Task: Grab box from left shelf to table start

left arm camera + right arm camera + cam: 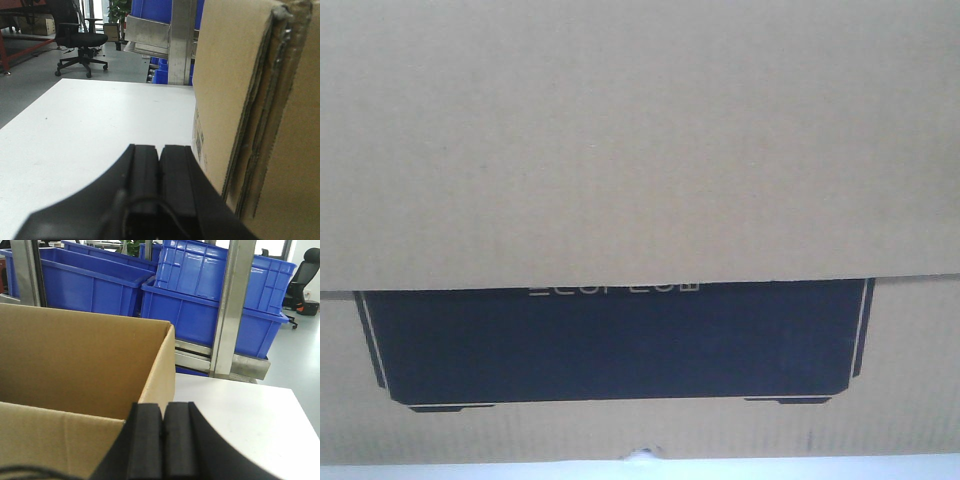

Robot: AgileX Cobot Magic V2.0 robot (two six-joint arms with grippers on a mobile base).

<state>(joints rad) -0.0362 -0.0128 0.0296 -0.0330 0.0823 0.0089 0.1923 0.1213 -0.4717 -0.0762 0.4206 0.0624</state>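
The brown cardboard box point(640, 150) fills the front view, its black panel point(610, 340) showing pale lettering at the top edge. It rests on the white table point(840, 470). In the left wrist view my left gripper point(160, 150) is shut, nothing between its pads, just left of the box's side wall point(235, 100). In the right wrist view my right gripper point(163, 407) is shut and empty too, level with the right wall of the open-topped box point(75, 355). Whether either gripper touches the box I cannot tell. The steel shelf point(150, 37) stands beyond the table's far edge.
Blue plastic bins point(210, 285) sit stacked in the steel rack behind the table, with an upright post point(230, 305) in front of them. White tabletop point(90, 130) stretches left of the box and also right of it point(240, 410). A black office chair point(80, 40) stands on the floor.
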